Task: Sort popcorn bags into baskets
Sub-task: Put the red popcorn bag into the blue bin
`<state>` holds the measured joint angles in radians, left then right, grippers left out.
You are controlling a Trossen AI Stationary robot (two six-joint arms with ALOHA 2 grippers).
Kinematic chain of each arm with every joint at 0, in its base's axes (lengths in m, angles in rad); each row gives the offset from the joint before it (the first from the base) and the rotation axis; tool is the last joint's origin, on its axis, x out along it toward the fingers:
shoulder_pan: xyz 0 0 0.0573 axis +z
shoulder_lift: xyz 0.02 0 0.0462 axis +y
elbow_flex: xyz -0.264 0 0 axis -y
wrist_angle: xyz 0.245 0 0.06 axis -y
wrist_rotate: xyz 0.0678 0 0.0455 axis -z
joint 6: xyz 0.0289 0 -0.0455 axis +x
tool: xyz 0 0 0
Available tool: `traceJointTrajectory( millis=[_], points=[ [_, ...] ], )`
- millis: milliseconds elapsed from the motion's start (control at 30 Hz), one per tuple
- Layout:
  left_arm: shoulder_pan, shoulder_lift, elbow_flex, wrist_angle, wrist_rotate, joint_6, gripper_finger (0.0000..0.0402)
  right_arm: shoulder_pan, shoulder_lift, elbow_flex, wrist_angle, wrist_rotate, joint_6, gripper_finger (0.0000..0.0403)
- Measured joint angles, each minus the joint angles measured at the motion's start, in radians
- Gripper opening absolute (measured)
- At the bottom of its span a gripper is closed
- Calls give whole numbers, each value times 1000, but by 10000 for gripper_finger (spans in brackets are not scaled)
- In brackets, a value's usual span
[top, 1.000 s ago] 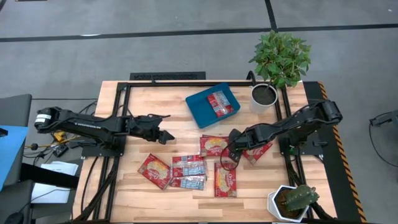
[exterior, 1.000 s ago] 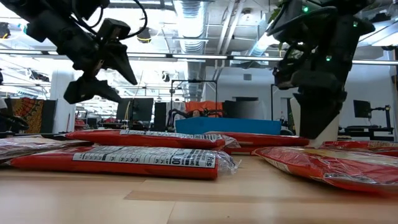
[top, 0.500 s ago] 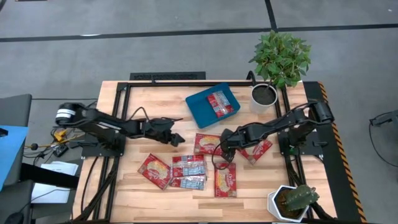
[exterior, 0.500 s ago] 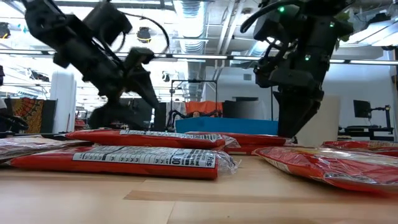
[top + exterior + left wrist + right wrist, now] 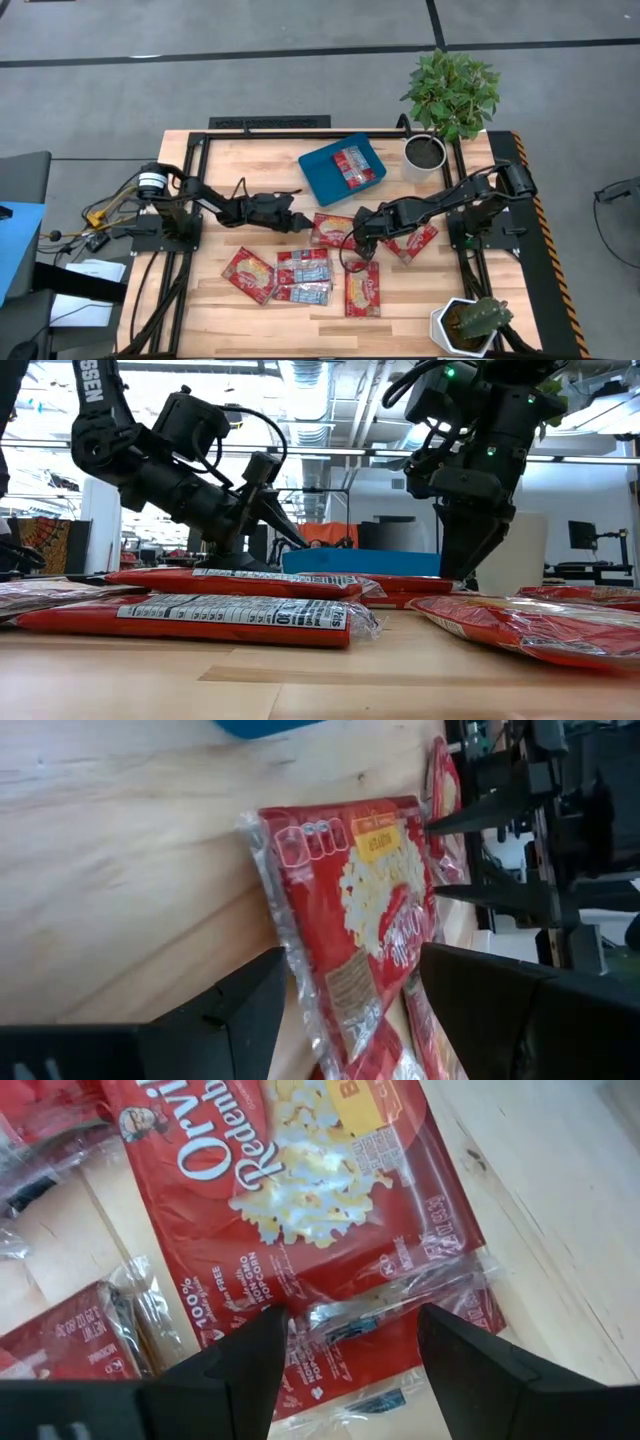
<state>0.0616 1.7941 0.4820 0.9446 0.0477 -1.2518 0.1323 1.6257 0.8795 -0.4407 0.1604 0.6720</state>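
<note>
A red popcorn bag [image 5: 334,230] with a cream-yellow picture lies flat at mid-table, and both grippers stand at it. My left gripper [image 5: 300,221] is open and low at the bag's left end [image 5: 300,850]; its fingers stand on either side of that end, apart from it. My right gripper [image 5: 351,243] is open, pointing down over the bag's near right part [image 5: 330,1210]. The teal basket [image 5: 320,172] at the far middle holds one packet [image 5: 356,165]. Several more bags [image 5: 303,266] lie flat nearer the front, and one [image 5: 414,241] lies to the right. My right gripper comes from above with its open fingers [image 5: 235,1355] over the near edge of the red bag, where that edge overlaps another bag [image 5: 380,1380]. I cannot tell whether the fingertips touch it. The bag lies flat on the table.
A white pot with a leafy plant [image 5: 426,153] stands just right of the basket. A white pot with a cactus [image 5: 466,325] stands at the near right corner. Black frame rails [image 5: 190,200] run along the table's left, far and right sides.
My left gripper has gone toward the table's right edge and down, reaching the red bag's left end, still open. My right gripper has gone a little toward the table's left. The red bag has slid slightly toward the left and stays flat.
</note>
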Motion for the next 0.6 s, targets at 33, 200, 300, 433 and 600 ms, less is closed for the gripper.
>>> traceJointTrajectory(
  millis=[33,200,300,433,600],
  points=[
    [0,3,8,-4,3,-1,218,-2,0,0,5,1,-4,249],
    [0,4,25,-47,25,9,218,-14,0,0,31,0,-24,249],
    [0,3,25,-81,28,-5,218,-18,0,0,35,0,-26,249],
    [3,3,24,-99,66,-4,218,-17,0,0,31,-1,-26,249],
    [24,2,23,-125,115,-11,218,-16,0,0,31,1,-26,249]
  ],
)
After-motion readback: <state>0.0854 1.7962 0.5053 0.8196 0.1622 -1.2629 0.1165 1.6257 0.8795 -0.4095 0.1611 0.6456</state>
